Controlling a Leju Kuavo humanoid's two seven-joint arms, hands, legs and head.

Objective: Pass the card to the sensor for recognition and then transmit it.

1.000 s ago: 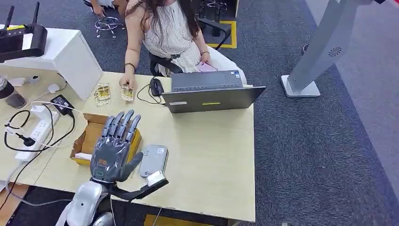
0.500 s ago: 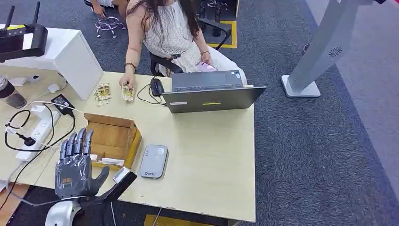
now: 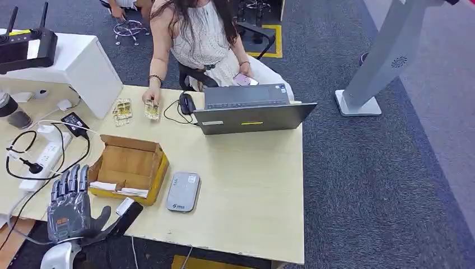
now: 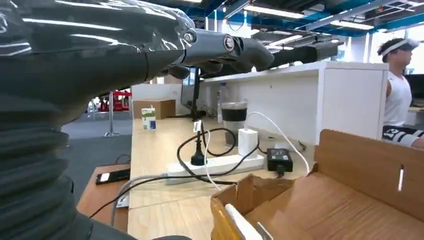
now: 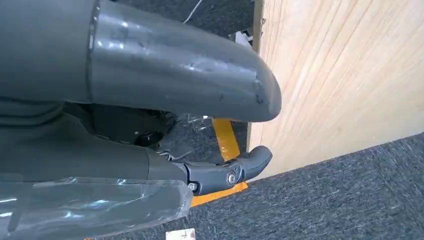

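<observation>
The left hand (image 3: 70, 207) hovers flat, fingers spread and empty, over the table's (image 3: 252, 190) near-left edge beside the cardboard box (image 3: 130, 165), where the white card (image 3: 119, 189) lies, grey sensor (image 3: 183, 191) just right.

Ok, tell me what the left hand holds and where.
Cannot tell: left hand fingers spread, but a pale patch at the thumb tip may be a card.

Lighting: bright, even, from overhead ceiling strips (image 4: 280, 11); shadows soft. Glare streaks the left hand (image 4: 100, 35). Nearest surfaces blurred in wrist views.
</observation>
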